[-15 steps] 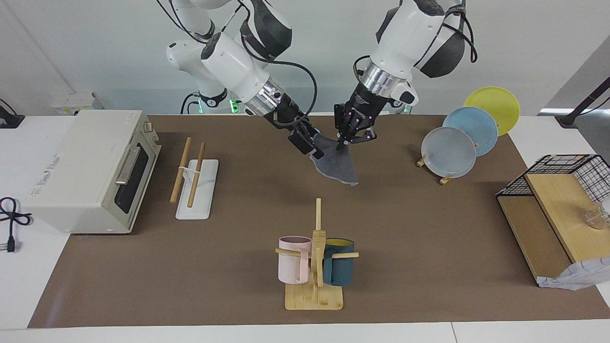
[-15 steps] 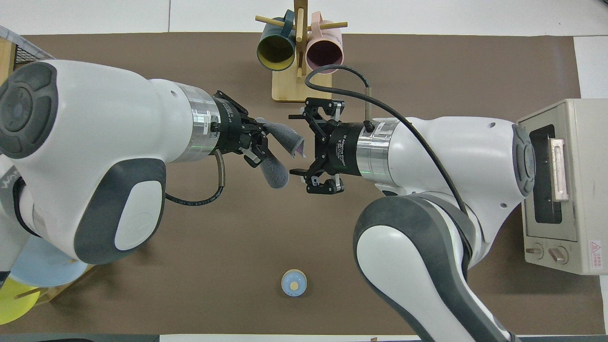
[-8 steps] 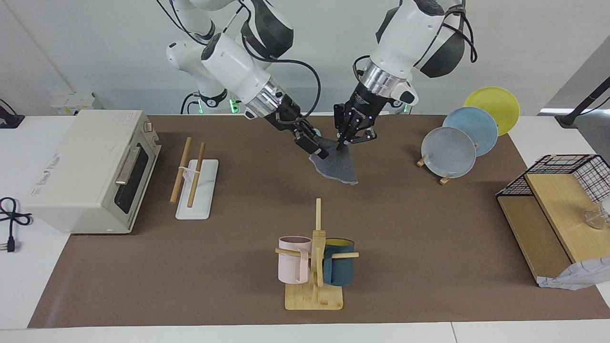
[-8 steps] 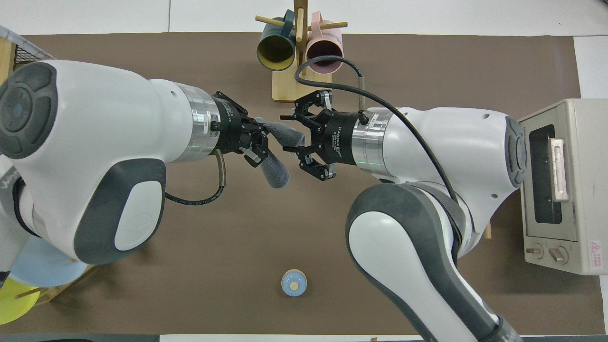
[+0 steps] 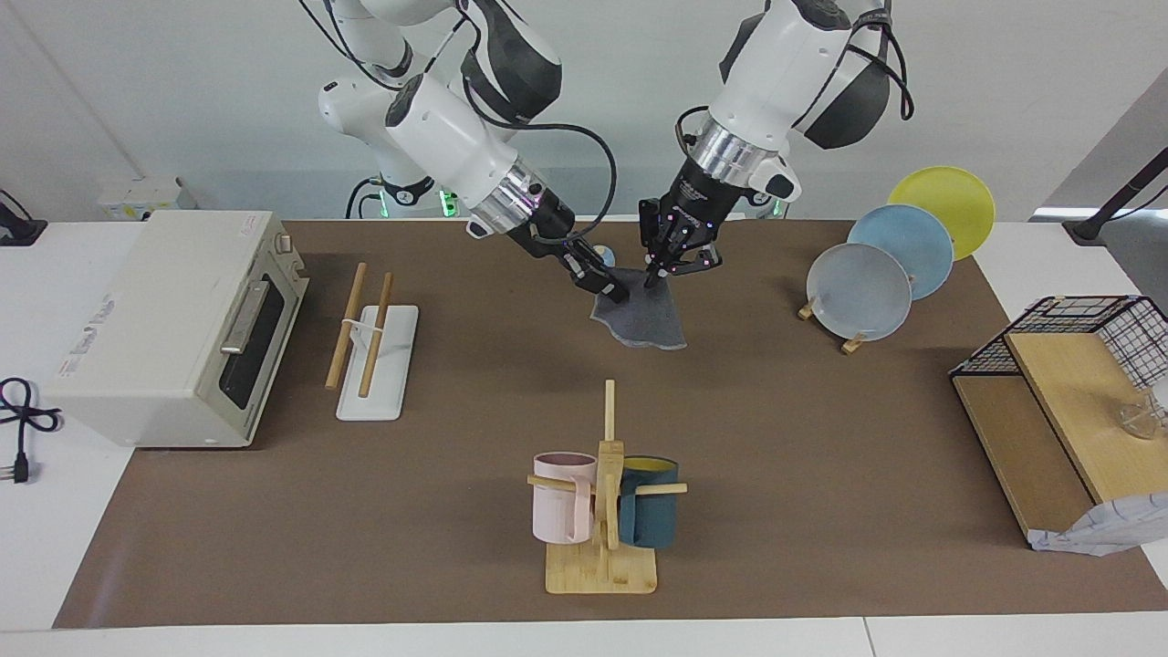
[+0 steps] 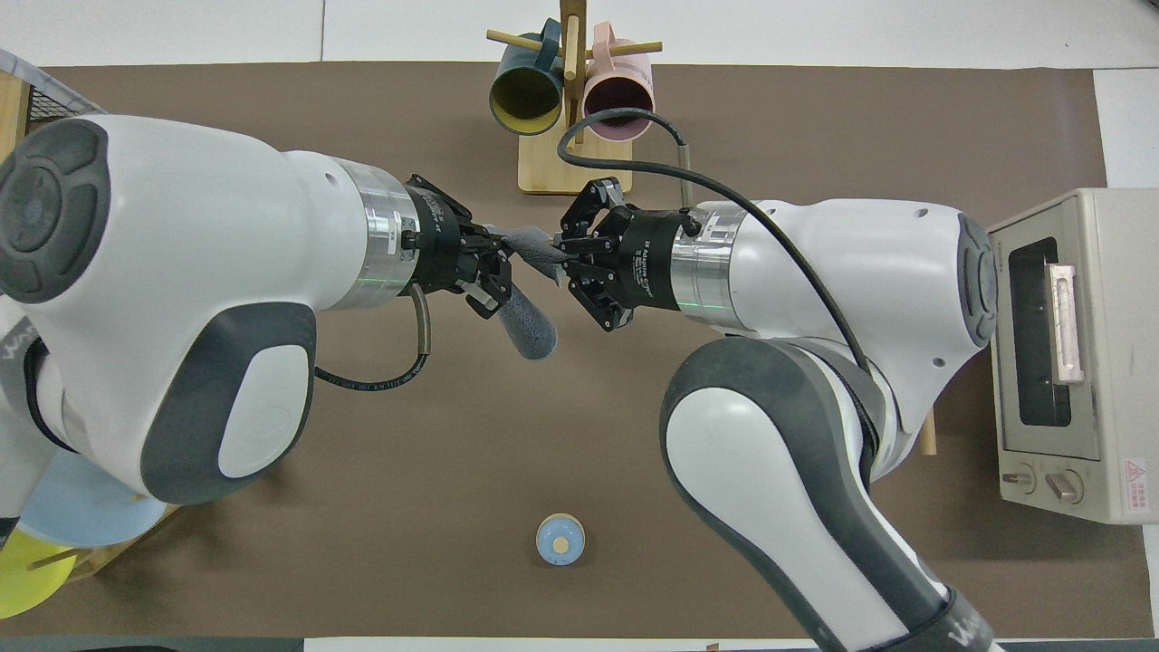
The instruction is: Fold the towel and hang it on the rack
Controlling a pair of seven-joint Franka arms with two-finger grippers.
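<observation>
The towel (image 5: 643, 319) shows its dark grey face and hangs over the brown mat, held up by its top edge. My left gripper (image 5: 662, 266) is shut on one top corner of it. My right gripper (image 5: 613, 288) is shut on the top edge beside it. In the overhead view the towel (image 6: 532, 326) droops between the left gripper (image 6: 493, 263) and the right gripper (image 6: 569, 261), which point at each other. The rack (image 5: 374, 351), two wooden rods on a white base, stands beside the toaster oven, toward the right arm's end.
A toaster oven (image 5: 173, 328) stands at the right arm's end. A mug stand (image 5: 602, 511) with a pink and a teal mug is farther from the robots than the towel. Plates on a stand (image 5: 876, 274) and a wire basket on a wooden shelf (image 5: 1058, 401) fill the left arm's end. A small blue round object (image 6: 560, 539) lies near the robots.
My right gripper has moved in to the towel's top edge and gone from open to shut on it. The left gripper has kept its grip and place.
</observation>
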